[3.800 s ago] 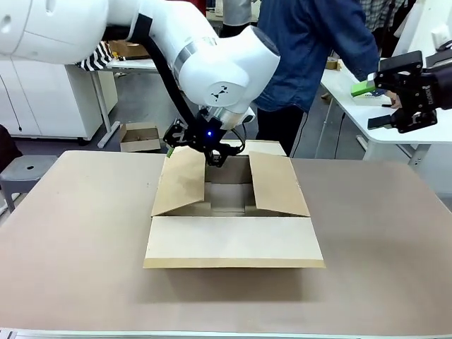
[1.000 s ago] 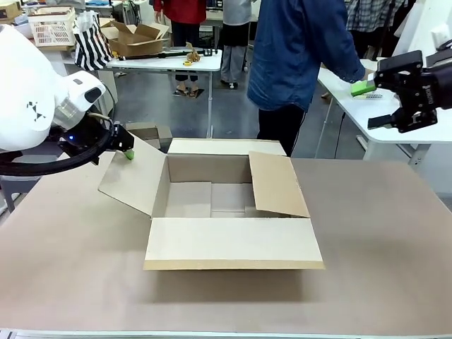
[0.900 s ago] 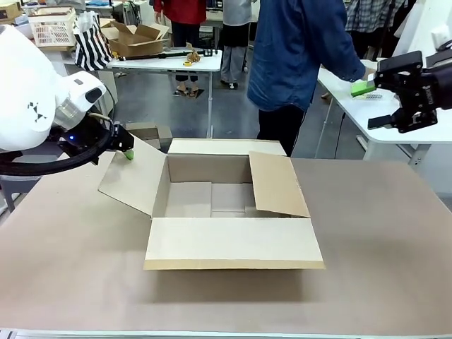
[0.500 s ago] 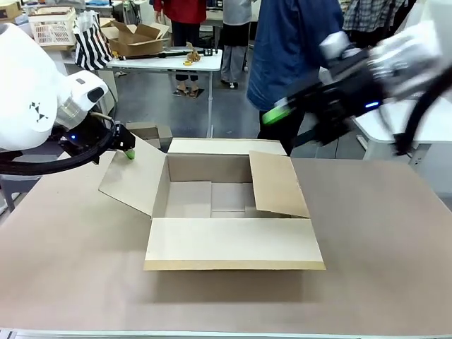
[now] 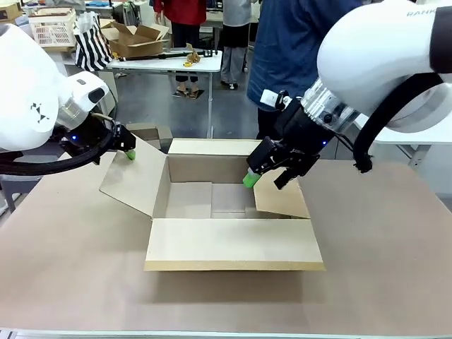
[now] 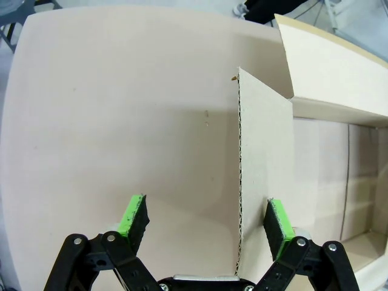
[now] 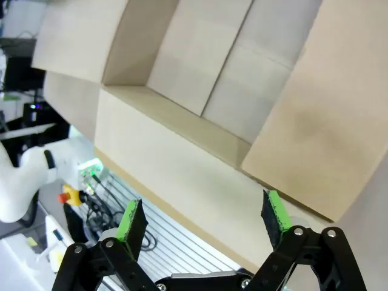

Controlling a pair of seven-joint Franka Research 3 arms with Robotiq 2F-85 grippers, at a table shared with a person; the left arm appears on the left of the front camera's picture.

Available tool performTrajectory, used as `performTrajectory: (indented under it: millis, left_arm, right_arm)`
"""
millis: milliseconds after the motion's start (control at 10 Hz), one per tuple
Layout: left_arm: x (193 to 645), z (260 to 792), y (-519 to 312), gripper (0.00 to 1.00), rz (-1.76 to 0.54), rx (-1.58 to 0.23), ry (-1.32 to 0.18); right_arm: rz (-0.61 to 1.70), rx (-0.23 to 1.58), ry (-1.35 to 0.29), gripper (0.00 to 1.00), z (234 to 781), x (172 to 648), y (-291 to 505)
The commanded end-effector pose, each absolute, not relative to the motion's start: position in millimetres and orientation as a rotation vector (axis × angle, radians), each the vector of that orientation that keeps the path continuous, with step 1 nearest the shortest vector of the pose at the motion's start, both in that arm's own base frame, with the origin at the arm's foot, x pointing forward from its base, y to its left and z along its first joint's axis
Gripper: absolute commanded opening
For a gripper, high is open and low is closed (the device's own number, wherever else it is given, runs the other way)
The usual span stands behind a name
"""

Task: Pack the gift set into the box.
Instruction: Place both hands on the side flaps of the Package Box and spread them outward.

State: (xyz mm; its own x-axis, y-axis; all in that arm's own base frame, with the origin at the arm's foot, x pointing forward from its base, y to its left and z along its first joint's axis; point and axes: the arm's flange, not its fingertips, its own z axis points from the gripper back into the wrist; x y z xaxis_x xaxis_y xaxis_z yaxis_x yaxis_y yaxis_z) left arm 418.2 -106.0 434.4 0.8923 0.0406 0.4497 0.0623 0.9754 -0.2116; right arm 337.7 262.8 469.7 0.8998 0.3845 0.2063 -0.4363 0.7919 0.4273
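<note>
Front view: box [image 5: 233,244], long axis left-right, mouth upward

Glossy white, rounded shells on left arm [image 5: 28,78] and right arm [image 5: 385,42]. Small black dot mark [image 5: 35,109] on left, grey lettering [image 5: 427,12] on right. Black cable [image 5: 49,167] and blue light [image 5: 73,138] at left wrist. Black left gripper [image 6: 205,209] and right gripper [image 7: 203,209], with green pads [image 6: 134,215] and silver screws [image 6: 74,240].

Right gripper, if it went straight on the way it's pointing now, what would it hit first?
Most likely the near flap of the large brown cardboard box. The open right gripper points at it, close to the inner wall, though depth is unclear.
</note>
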Motion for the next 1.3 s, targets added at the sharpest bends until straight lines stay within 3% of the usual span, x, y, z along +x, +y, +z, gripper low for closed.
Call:
performTrajectory:
  millis: [0, 200, 500, 1000, 1200]
  left_arm:
    - [418, 436, -105, 1.0, 0.0, -0.213, -0.464]
    - [418, 436, -105, 1.0, 0.0, -0.213, -0.464]
    - [418, 436, -105, 1.0, 0.0, -0.213, -0.464]
    - [418, 436, -105, 1.0, 0.0, -0.213, -0.464]
    - [418, 436, -105, 1.0, 0.0, -0.213, -0.464]
  right_arm:
    - [0.403, 0.185, 0.023, 1.0, 466, 340, 281]
    - [0.37, -0.098, 0.027, 1.0, 467, 365, 340]
    - [0.256, -0.21, -0.032, 1.0, 444, 388, 377]
    - [-0.017, -0.339, -0.273, 1.0, 378, 424, 368]
    - [-0.039, -0.422, -0.273, 1.0, 371, 427, 360]
